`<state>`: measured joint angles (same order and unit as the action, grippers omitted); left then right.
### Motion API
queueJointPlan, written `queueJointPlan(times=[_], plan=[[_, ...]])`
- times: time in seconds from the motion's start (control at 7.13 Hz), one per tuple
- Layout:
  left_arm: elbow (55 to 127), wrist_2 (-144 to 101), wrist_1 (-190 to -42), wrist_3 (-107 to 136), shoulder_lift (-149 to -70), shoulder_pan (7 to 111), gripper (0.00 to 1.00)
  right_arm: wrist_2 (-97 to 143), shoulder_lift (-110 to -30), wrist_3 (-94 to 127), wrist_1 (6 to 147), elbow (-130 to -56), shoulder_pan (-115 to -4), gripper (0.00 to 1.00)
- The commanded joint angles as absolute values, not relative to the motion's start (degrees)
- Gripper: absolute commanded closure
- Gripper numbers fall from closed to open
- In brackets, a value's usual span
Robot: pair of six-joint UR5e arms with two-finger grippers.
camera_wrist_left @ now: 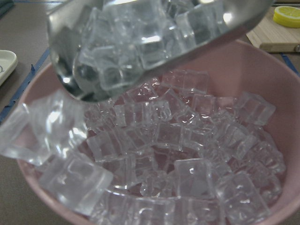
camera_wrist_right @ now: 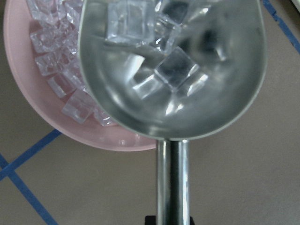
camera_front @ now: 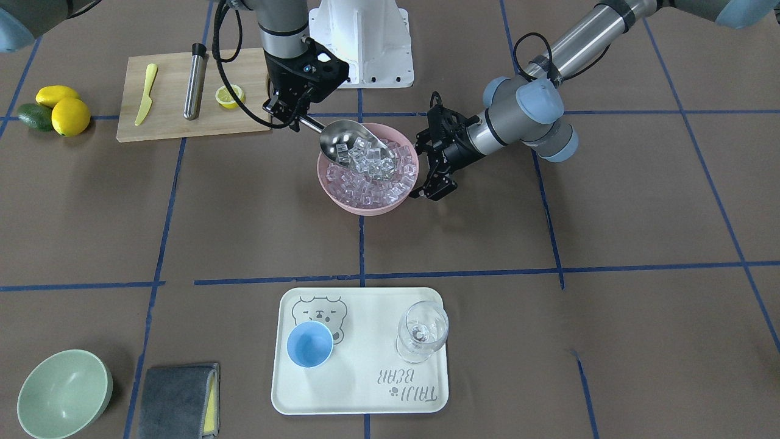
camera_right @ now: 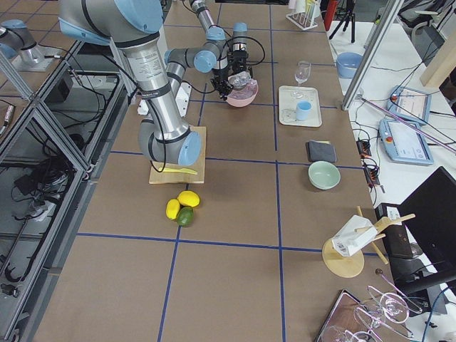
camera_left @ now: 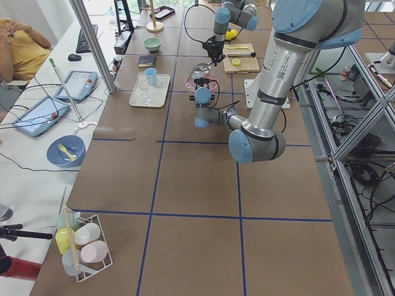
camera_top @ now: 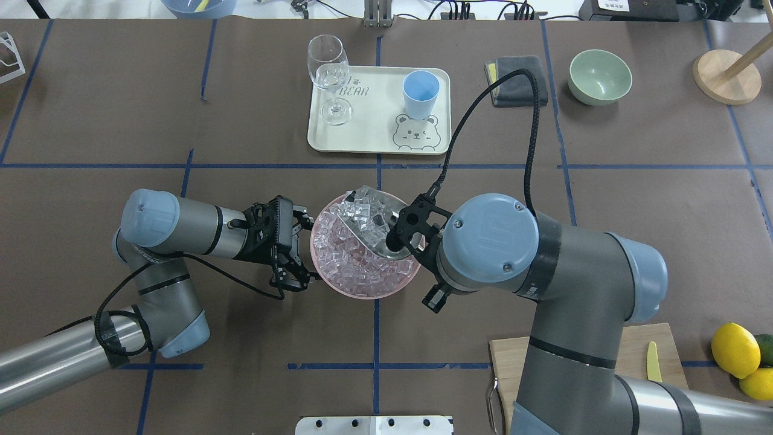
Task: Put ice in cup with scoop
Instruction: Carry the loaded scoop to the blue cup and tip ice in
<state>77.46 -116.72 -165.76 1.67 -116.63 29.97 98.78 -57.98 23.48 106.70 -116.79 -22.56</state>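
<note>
My right gripper (camera_front: 292, 119) is shut on the handle of the steel scoop (camera_front: 341, 137), which also shows in the right wrist view (camera_wrist_right: 211, 93). The scoop holds several ice cubes (camera_wrist_right: 176, 70) and hangs just above the pink bowl (camera_front: 365, 210), which is full of ice (camera_top: 350, 266). My left gripper (camera_top: 302, 246) is open, its jaws spread beside the bowl's rim on the robot's left. The left wrist view shows the scoop (camera_wrist_left: 70, 56) over the ice (camera_wrist_left: 187, 140). The light-blue cup (camera_front: 309, 344) stands empty on the cream tray (camera_front: 365, 390), far from the scoop.
A wine glass (camera_front: 421, 332) shares the tray. A green bowl (camera_front: 64, 393) and a grey cloth (camera_front: 178, 400) lie beyond the cup's side. A cutting board (camera_front: 167, 122) carries a steel tube (camera_front: 195, 79), knife and lemon half. Lemons (camera_front: 64, 110) lie beside it.
</note>
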Motion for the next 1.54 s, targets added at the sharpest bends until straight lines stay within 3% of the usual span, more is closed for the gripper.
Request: queueJointPlan(times=[0.0, 0.42, 0.98, 1.4], plan=[[77.52, -116.72, -165.76, 1.67, -116.63, 29.97, 0.00, 99.75, -58.10, 26.35, 106.78, -117.25, -27.40, 1.00], [77.61, -116.72, -165.85, 1.67, -116.72, 29.97, 0.00, 107.21, -55.22, 24.36, 113.01, -112.88, -37.59, 1.00], [77.70, -116.72, -165.76, 1.49, -116.81, 30.06, 0.00, 110.55, -43.37, 8.20, 117.51, -90.77, -47.27, 1.00], [77.70, -116.72, -166.29, 1.49, -116.72, 30.15, 0.00, 110.57, -37.55, 1.51, 120.21, -80.71, -49.13, 1.00]])
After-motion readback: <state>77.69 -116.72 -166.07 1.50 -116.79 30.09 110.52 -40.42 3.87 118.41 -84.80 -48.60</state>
